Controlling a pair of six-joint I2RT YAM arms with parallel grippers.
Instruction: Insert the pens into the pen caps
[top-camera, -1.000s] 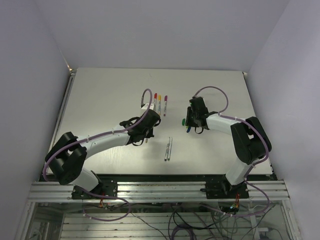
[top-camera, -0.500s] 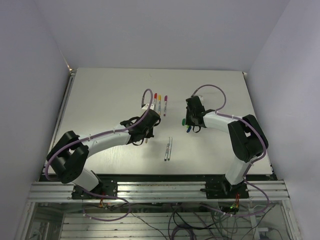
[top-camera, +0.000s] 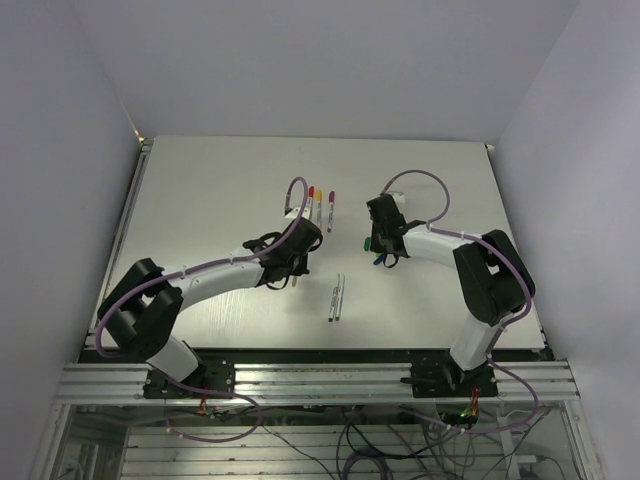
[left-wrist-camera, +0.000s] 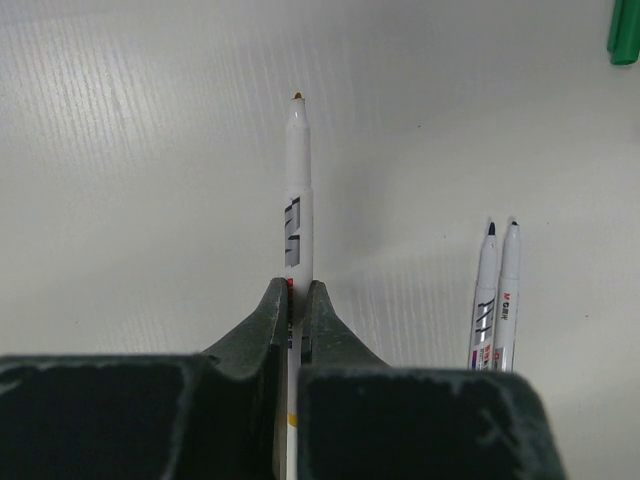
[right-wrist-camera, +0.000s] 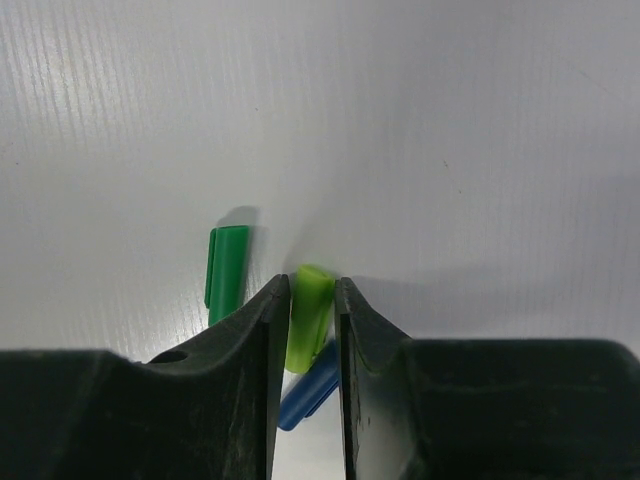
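My left gripper (left-wrist-camera: 297, 285) is shut on a whitish pen (left-wrist-camera: 297, 205) whose bare yellowish tip points away from me; in the top view it (top-camera: 292, 268) hangs over the table's middle. My right gripper (right-wrist-camera: 312, 281) is closing on a yellow-green cap (right-wrist-camera: 308, 312) that lies on the table; in the top view it (top-camera: 378, 248) is right of centre. A dark green cap (right-wrist-camera: 226, 272) lies just left of the fingers and a blue cap (right-wrist-camera: 310, 392) lies below them. Two uncapped pens (top-camera: 337, 297) lie side by side and also show in the left wrist view (left-wrist-camera: 498, 295).
Three capped pens (top-camera: 320, 207) with red, orange and magenta caps lie side by side beyond my left gripper. The green cap shows at the top right of the left wrist view (left-wrist-camera: 625, 35). Purple cables loop over both wrists.
My right gripper has crept a little to the left, over the caps. My left gripper, with its pen, has hardly moved.
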